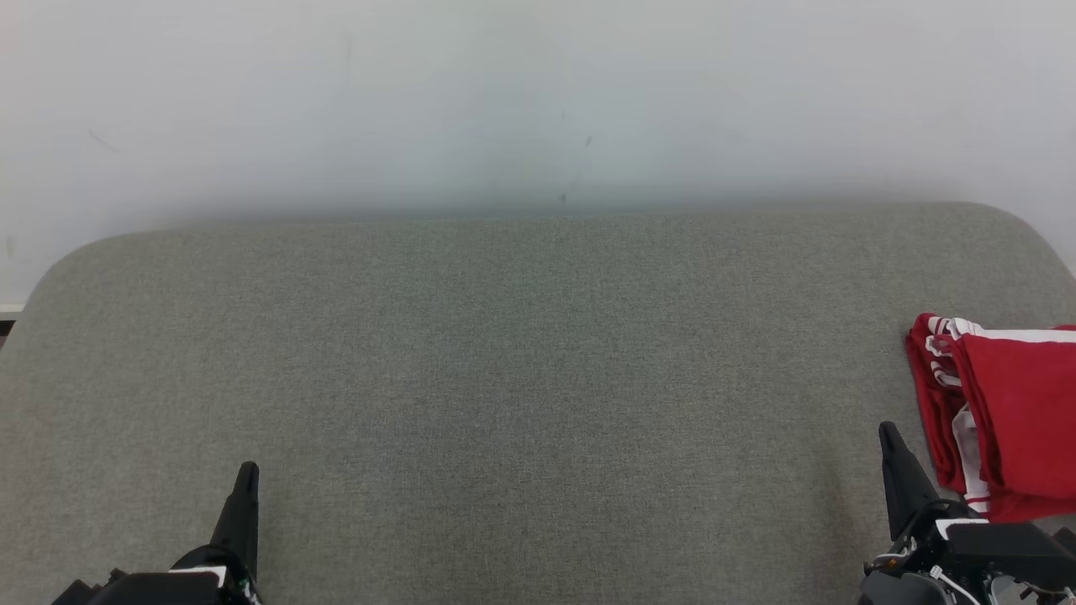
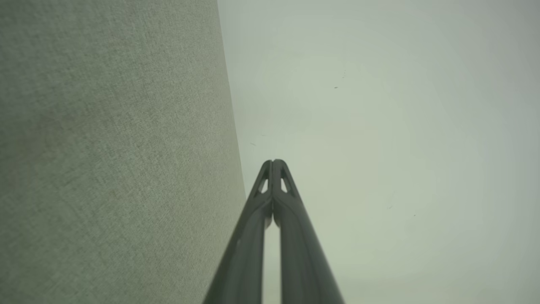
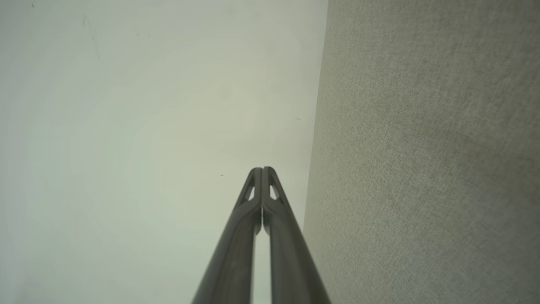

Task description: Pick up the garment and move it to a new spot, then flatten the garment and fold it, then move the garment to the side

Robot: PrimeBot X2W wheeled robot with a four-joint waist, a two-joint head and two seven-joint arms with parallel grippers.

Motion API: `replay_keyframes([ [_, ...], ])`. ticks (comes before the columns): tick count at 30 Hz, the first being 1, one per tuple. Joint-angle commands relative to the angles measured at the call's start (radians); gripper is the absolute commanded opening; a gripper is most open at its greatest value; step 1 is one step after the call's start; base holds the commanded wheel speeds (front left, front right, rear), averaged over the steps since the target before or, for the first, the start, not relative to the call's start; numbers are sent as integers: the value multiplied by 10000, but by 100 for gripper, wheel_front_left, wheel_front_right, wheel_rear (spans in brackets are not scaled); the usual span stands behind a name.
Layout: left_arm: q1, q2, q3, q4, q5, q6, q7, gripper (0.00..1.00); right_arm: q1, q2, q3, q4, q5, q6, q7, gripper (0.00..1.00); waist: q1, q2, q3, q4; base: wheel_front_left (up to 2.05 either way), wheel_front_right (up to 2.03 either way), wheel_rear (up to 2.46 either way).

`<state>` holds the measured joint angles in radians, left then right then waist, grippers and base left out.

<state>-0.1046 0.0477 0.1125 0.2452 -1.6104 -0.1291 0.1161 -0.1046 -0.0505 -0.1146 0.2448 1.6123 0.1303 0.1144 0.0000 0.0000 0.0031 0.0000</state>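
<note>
The red garment with white stripes [image 1: 1017,412], soft cloth lying folded in stacked layers, rests at the right edge of the grey woven-fabric tabletop with rounded corners [image 1: 504,378], in its nearer half and partly cut off by the head view's frame. The right gripper [image 1: 889,437] stands just beside the garment's left fold without touching it, its two dark fingers pressed together and holding nothing. The left gripper [image 1: 246,475] sits near the front-left of the tabletop, well apart from the garment, likewise closed and empty. The cloth looks light, limp and not fragile, likely to sag and come unfolded when lifted, so a pinch through all layers at a folded edge or corner seems the safest hold, ideally one gripper at each of two corners
</note>
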Motion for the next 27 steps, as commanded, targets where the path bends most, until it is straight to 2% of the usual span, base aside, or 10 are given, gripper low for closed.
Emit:
replay_keyframes([
  [1,-102,50,30,2,-51,-32,-7,0,-85,15,-8,-13,15,8,19,0,0,0,0,0,0,0,0],
  [27,-102,50,31,1,-51,-33,-7,0,-85,15,-8,-13,15,8,19,0,0,0,0,0,0,0,0],
])
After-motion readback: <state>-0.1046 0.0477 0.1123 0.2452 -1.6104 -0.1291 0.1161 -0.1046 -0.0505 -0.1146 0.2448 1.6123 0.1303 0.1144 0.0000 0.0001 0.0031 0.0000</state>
